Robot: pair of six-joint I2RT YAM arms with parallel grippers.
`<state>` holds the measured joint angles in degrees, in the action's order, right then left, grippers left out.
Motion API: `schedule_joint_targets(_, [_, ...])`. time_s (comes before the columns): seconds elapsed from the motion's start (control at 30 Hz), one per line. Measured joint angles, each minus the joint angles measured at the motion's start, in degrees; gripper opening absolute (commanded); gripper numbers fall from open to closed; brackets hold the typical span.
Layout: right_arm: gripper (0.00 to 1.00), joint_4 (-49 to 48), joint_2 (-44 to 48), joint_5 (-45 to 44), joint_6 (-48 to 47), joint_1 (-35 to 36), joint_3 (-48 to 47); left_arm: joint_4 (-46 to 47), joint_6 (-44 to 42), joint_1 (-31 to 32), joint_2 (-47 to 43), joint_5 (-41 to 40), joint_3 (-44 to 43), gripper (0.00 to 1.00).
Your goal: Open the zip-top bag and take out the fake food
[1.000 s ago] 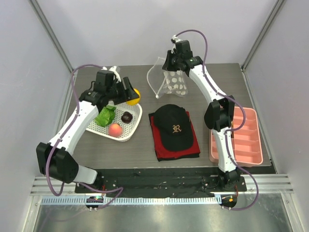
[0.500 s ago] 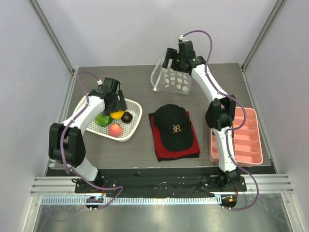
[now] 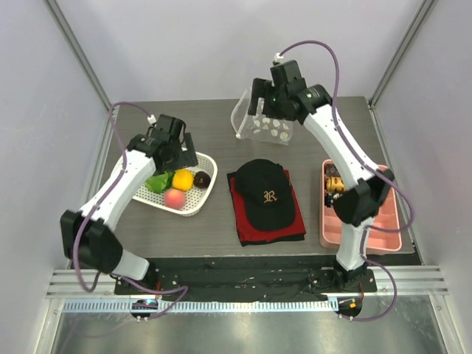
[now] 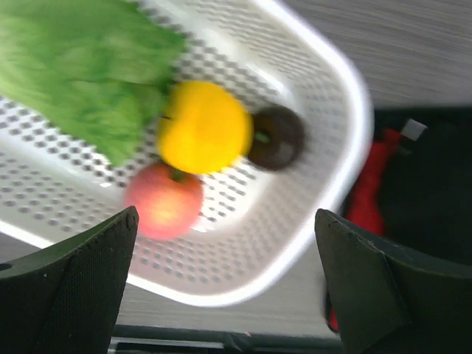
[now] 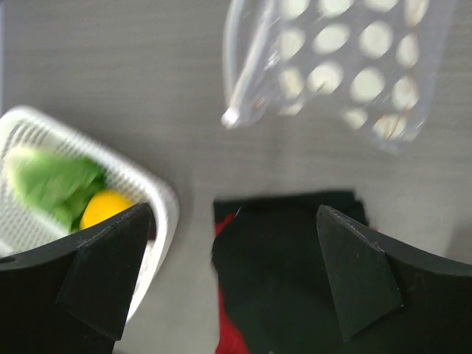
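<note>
Left gripper [image 4: 225, 217] is hovering over the basket [image 4: 352, 140], fingers apart, empty — peach [image 4: 164, 210], citrus [image 4: 203, 127], leafy green [image 4: 81, 81] and brown ball [image 4: 276, 138] are all lying inside it. Right gripper [image 5: 234, 210] is spread wide, gripping nothing — dotted bag [image 5: 354, 66] is lying on the table [image 3: 184, 228], beyond the cap [image 3: 265, 193].

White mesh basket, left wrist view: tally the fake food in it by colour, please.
green leafy vegetable: 1
yellow citrus: 1
red-pink peach: 1
dark brown ball: 1
Total: 4, all inside the white mesh basket.
</note>
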<state>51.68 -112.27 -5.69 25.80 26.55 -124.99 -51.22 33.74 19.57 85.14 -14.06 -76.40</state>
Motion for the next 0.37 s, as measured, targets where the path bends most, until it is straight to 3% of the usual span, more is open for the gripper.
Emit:
schedule_joint_targets(0.17, [1.0,1.25,18.95,1.09,1.11,4.35,15.69,3.41,2.23,9.62,-12.44,9.35,-1.6,1.0])
schedule_joint_targets(0.37, [1.0,0.24,42.03,1.01,4.09,3.19,31.08,8.72,5.05,19.5,-23.23,11.08,-5.25,1.0])
